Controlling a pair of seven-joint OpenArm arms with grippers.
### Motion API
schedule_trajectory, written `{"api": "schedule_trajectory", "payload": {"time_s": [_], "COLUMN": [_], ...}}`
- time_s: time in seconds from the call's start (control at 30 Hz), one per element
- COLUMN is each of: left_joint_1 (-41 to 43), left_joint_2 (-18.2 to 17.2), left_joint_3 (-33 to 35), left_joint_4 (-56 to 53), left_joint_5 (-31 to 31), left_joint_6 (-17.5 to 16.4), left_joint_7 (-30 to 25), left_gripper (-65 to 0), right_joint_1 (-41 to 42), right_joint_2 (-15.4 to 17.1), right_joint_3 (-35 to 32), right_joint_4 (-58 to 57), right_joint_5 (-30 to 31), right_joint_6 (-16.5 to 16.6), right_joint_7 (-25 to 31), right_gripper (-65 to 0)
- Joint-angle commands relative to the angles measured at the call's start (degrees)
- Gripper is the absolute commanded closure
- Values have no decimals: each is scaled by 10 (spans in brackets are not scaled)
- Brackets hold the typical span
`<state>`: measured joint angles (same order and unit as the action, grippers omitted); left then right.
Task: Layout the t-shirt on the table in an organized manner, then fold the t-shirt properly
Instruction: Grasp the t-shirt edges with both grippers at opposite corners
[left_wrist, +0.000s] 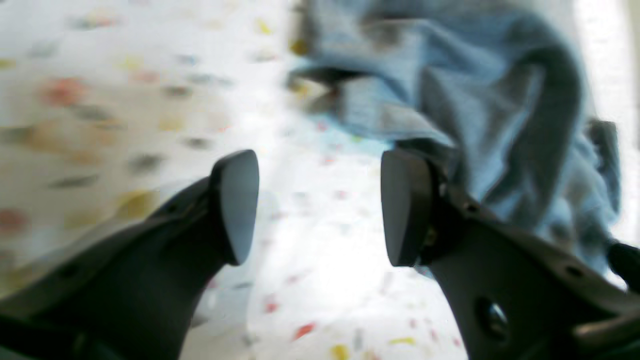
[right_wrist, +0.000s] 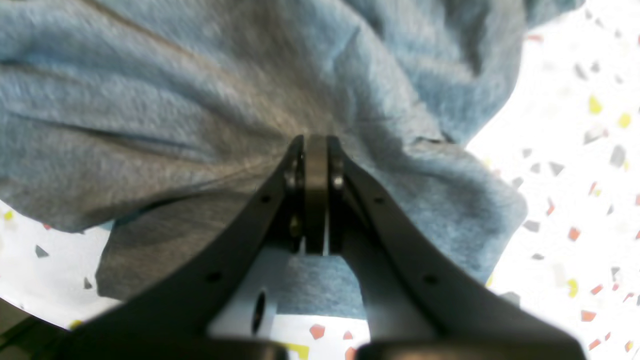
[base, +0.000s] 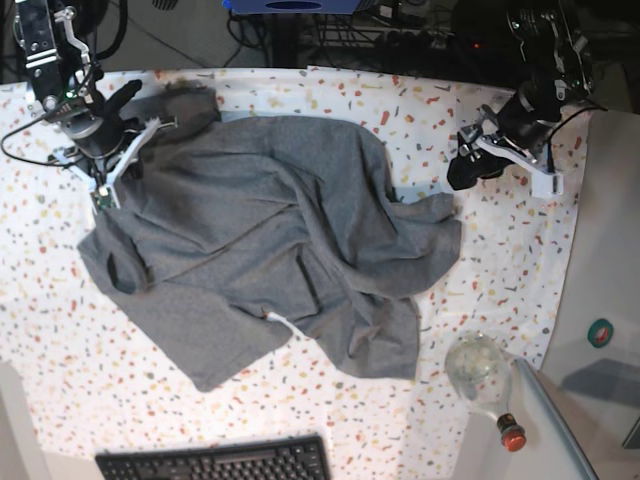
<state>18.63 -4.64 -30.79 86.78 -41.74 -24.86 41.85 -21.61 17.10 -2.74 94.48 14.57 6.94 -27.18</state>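
1. Between the right jaws (right_wrist: 316, 150), clenched on a pinch of shirt (base: 270, 240), cloth fans out in tight creases. That pinch looks thin, so a hard pull could slip it free, or drag only one layer and bunch the rest.
2. The left jaws (left_wrist: 320, 207) stand released with nothing between them, over bare bench (base: 520, 250); the shirt's near edge lies at their 1 o'clock, close by but not touching. With one side let go, any tug from the right arm would likely slide the whole shirt rather than stretch it flat.
3. In the base view the shirt lies rumpled across the bench's middle, the right jaws on its 10 o'clock corner, the left jaws off its 2 o'clock edge. Folds overlap there, so a regrasp may catch the wrong layer.
4. A bottle (base: 485, 385) lies at 5 o'clock, just beside the hem; a sweeping shirt could knock it.
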Motion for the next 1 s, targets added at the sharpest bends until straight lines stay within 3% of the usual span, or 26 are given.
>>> {"api": "schedule_trajectory", "payload": {"time_s": [0.0, 0.23, 0.43, 0.83, 0.9, 0.97], "left_joint_1": [-7, -60, -87, -129, -129, -126], "left_joint_2": [-5, 21, 48, 46, 45, 45], "left_joint_3": [-9, -10, -36, -32, -32, -32], "left_joint_4": [-6, -95, -104, -152, -158, -159], "left_joint_5": [-10, -10, -10, -9, -8, -7], "left_joint_6": [0, 0, 0, 0, 0, 0], "left_joint_7": [-14, -15, -16, -15, -15, -15], "left_gripper": [-367, -367, -367, -364, -334, -191], "right_joint_1": [4, 1, 0, 3, -1, -12], "right_joint_2": [5, 5, 5, 5, 2, -12], "right_joint_3": [1, 1, 1, 2, 9, 28], "right_joint_4": [10, 7, 5, 1, 8, 26], "right_joint_5": [-1, -1, -1, -1, 2, 2], "right_joint_6": [0, 0, 0, 0, -2, -6], "right_joint_7": [12, 12, 12, 14, 17, 42], "right_gripper": [0, 0, 0, 0, 0, 0]}}
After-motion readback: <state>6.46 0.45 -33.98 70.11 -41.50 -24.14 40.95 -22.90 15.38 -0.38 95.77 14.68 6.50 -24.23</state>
